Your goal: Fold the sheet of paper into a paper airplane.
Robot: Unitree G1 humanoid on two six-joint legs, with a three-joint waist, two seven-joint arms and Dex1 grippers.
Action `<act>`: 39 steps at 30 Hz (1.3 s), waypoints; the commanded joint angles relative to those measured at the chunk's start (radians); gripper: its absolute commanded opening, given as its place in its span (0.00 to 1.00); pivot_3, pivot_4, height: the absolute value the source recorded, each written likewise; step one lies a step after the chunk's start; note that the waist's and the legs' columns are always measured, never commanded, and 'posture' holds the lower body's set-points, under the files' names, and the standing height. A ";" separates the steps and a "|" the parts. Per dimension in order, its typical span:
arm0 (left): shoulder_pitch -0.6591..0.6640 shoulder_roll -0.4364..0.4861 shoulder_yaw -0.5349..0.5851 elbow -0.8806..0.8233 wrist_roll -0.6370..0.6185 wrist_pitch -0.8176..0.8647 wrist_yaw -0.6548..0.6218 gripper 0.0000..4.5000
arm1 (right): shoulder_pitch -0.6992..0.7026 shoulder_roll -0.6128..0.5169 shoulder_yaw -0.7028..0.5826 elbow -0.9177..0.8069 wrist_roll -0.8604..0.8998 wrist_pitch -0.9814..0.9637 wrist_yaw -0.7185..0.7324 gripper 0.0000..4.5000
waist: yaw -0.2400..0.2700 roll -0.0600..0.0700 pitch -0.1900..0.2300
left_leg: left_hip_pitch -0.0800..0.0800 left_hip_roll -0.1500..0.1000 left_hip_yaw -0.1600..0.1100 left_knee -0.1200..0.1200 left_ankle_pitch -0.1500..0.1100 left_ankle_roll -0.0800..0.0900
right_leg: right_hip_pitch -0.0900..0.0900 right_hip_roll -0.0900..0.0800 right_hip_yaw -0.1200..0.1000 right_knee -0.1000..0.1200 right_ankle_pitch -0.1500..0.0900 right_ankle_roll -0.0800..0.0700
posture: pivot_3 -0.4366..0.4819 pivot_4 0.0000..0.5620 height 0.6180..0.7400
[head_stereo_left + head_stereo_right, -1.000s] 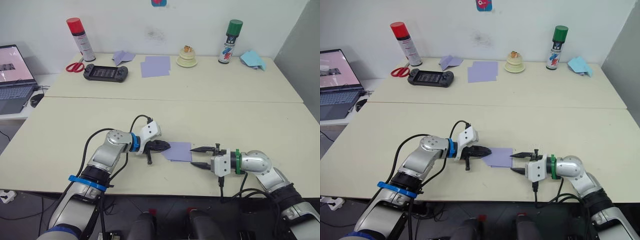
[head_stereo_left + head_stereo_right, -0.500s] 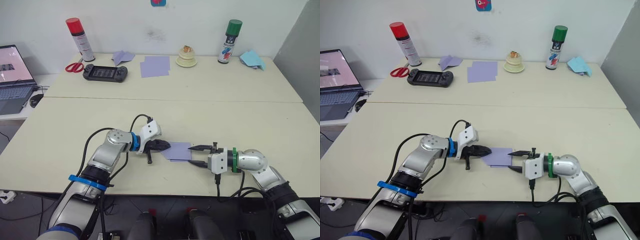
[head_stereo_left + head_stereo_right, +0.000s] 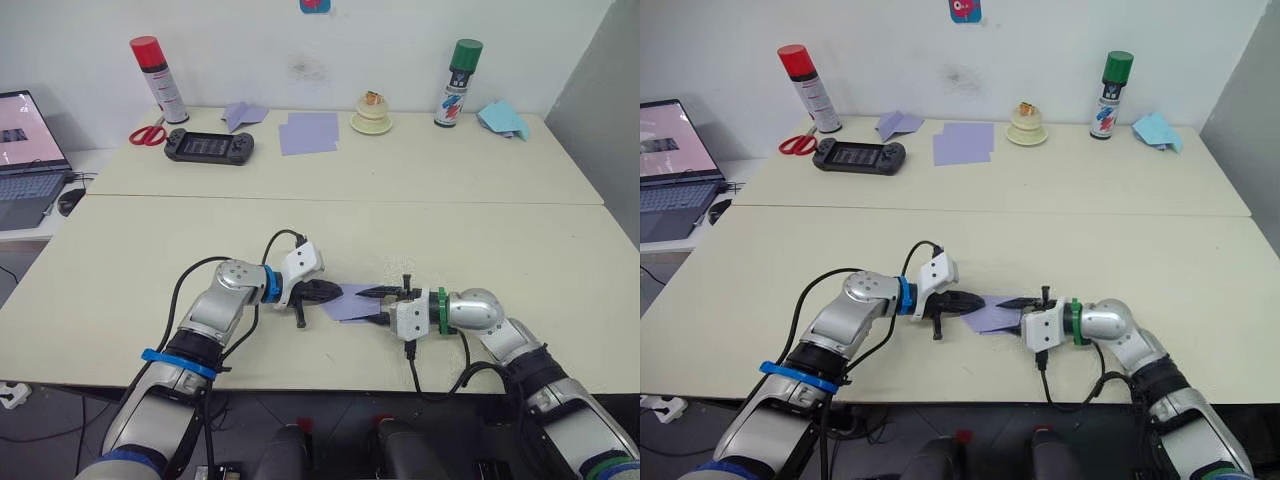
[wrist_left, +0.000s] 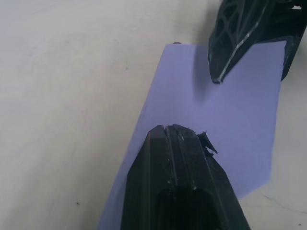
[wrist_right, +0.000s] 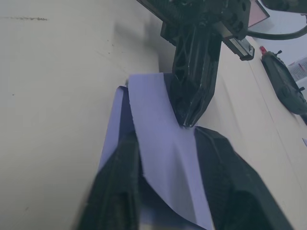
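The sheet of paper lies near the counter's near edge, pinned at its left end by the closed left gripper; the parted right gripper straddles its right edge.

1. Both eye views look forward and down from the head over the table, set slightly apart.
2. The left wrist view looks along closed fingers, close over the paper.
3. The right wrist view looks low across the same paper, facing the left gripper.
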 commanded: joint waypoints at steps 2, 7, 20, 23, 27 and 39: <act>-0.013 0.007 0.012 0.018 0.005 -0.015 -0.006 0.00 | -0.024 0.010 0.005 0.012 0.015 -0.036 -0.006 0.01 | 0.000 0.000 0.000 | 0.000 0.000 0.000 0.000 0.000 0.000 | 0.000 0.000 0.000 0.000 0.000 0.000 | 0.48 0.27 1.00; -0.031 0.013 0.018 0.042 0.012 -0.032 -0.005 0.00 | -0.026 0.009 0.000 0.022 0.051 -0.036 0.016 0.01 | 0.000 0.000 0.000 | 0.000 0.000 0.000 0.000 0.000 0.000 | 0.000 0.000 0.000 0.000 0.000 0.000 | 0.48 0.27 1.00; -0.049 0.030 -0.028 0.134 0.089 -0.170 -0.045 0.00 | 0.014 0.039 -0.031 -0.136 0.310 0.294 0.190 0.01 | 0.001 0.000 0.000 | 0.000 0.000 0.000 0.000 0.000 0.000 | 0.000 0.000 0.000 0.000 0.000 0.000 | 0.48 0.27 1.00; -0.056 0.028 -0.034 0.154 0.100 -0.203 -0.054 0.00 | 0.009 0.057 -0.059 -0.188 0.371 0.458 0.198 0.01 | 0.001 0.000 0.000 | 0.000 0.000 0.000 0.000 0.000 0.000 | 0.000 0.000 0.000 0.000 0.000 0.000 | 0.48 0.27 1.00; -0.073 0.025 -0.031 0.189 0.107 -0.225 -0.063 0.00 | -0.005 0.070 -0.095 -0.212 0.415 0.631 0.197 0.01 | 0.001 0.000 0.000 | 0.000 0.000 0.000 0.000 0.000 0.000 | 0.000 0.000 0.000 0.000 0.000 0.000 | 0.48 0.27 1.00; -0.088 0.041 -0.031 0.147 0.066 -0.030 -0.149 0.00 | 0.012 0.024 -0.131 -0.214 0.394 0.661 0.237 0.01 | 0.000 0.000 0.000 | 0.000 0.000 0.000 0.000 0.000 0.000 | 0.000 0.000 -0.001 0.000 0.000 0.000 | 0.48 0.27 1.00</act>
